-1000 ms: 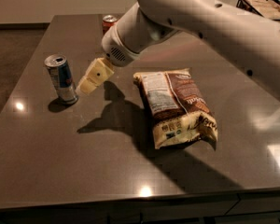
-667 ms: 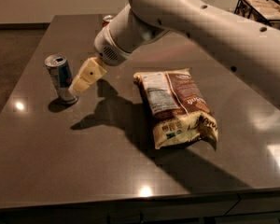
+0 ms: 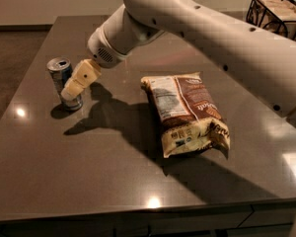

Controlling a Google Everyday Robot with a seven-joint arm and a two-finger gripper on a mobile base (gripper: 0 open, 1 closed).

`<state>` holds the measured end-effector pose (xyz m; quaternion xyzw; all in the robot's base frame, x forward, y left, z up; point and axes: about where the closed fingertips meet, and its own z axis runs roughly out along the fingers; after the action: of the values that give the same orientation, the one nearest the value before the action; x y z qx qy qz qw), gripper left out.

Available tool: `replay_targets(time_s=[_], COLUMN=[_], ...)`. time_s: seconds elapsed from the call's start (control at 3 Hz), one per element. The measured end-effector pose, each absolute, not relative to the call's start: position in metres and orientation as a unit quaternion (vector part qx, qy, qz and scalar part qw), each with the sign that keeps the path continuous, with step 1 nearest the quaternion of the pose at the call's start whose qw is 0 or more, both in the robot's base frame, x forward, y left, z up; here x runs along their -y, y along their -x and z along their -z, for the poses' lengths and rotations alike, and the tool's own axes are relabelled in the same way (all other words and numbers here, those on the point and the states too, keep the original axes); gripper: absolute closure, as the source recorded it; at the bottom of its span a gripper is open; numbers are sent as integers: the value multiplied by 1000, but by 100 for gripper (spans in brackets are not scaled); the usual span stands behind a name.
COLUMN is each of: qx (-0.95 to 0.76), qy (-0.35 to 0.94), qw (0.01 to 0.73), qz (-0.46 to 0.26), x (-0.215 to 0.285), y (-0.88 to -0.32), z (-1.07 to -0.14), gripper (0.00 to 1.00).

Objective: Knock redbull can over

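Note:
The redbull can (image 3: 63, 78), slim, blue and silver with a silver top, stands upright at the left of the dark table (image 3: 89, 172). My gripper (image 3: 73, 89), with cream-coloured fingers, reaches down from the white arm and its tip sits in front of the can's right side, near the height of its top. The can looks upright, perhaps slightly tilted.
A brown and cream snack bag (image 3: 187, 113) lies flat in the middle of the table, right of the gripper. A dark wire basket (image 3: 276, 11) stands beyond the table at the far right. The white arm crosses over the table's back right.
My gripper has moved left toward the redbull can and now overlaps its right side in view. The arm now hides the orange-red can at the table's back.

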<state>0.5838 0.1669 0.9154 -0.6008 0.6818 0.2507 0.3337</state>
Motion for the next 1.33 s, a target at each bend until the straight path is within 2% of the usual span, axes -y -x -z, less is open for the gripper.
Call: replay_targets(time_s=[0.67, 1.0, 1.33], qx=[-664, -650, -633], qy=[615, 623, 634], qw=[332, 331, 330], qz=[-266, -282, -297], x=[-191, -198, -205], y=[-580, -575, -567], z=[-915, -921, -930], gripper=[0, 18, 49])
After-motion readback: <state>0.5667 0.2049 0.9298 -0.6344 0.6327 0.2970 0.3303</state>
